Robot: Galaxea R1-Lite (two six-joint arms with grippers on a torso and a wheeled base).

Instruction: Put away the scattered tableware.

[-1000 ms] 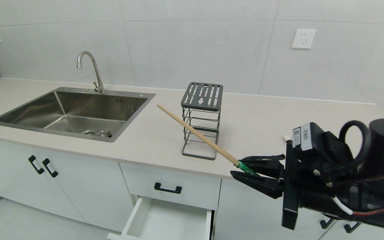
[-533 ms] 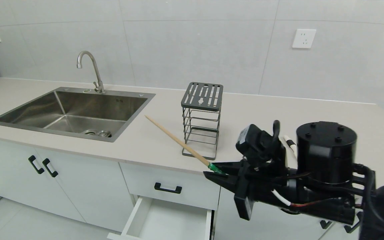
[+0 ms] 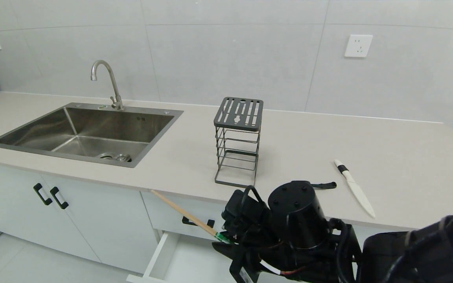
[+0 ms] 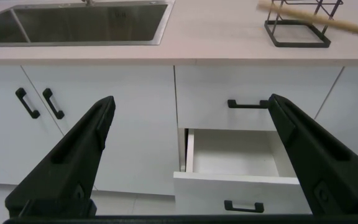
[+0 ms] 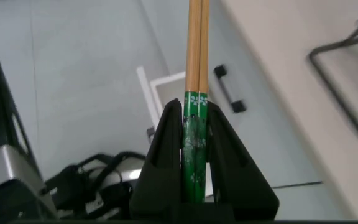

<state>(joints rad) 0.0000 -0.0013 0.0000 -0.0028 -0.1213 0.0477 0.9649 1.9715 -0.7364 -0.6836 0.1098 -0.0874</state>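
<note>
bamboo chopsticks [image 3: 183, 214], a pair with green-painted ends, are pinched by those ends between the right gripper's [image 3: 223, 240] closed fingers. they sit below and in front of the wire rack [image 3: 237, 141], out past the counter edge, slanting up toward the robot's left. the right wrist view alone shows two sticks [image 5: 195, 74] lying side by side, the right gripper [image 5: 196, 149] tight on the green part. the left wrist view shows the left gripper [image 4: 191, 102] with its fingers [image 4: 73, 162] spread wide and nothing between them, low before the cabinet fronts below the rack [image 4: 294, 34]. it also looks straight into the pulled-out drawer [image 4: 238, 178], showing a plain white inside; in the head view the right arm half covers that drawer [image 3: 159, 255]. left of the rack the steel sink [image 3: 104, 124] has a drain strainer [image 3: 116, 157] in its basin. right of the rack, well apart, a white knife [image 3: 354, 188] with a black band lies flat on the counter [image 3: 309, 137].
</note>
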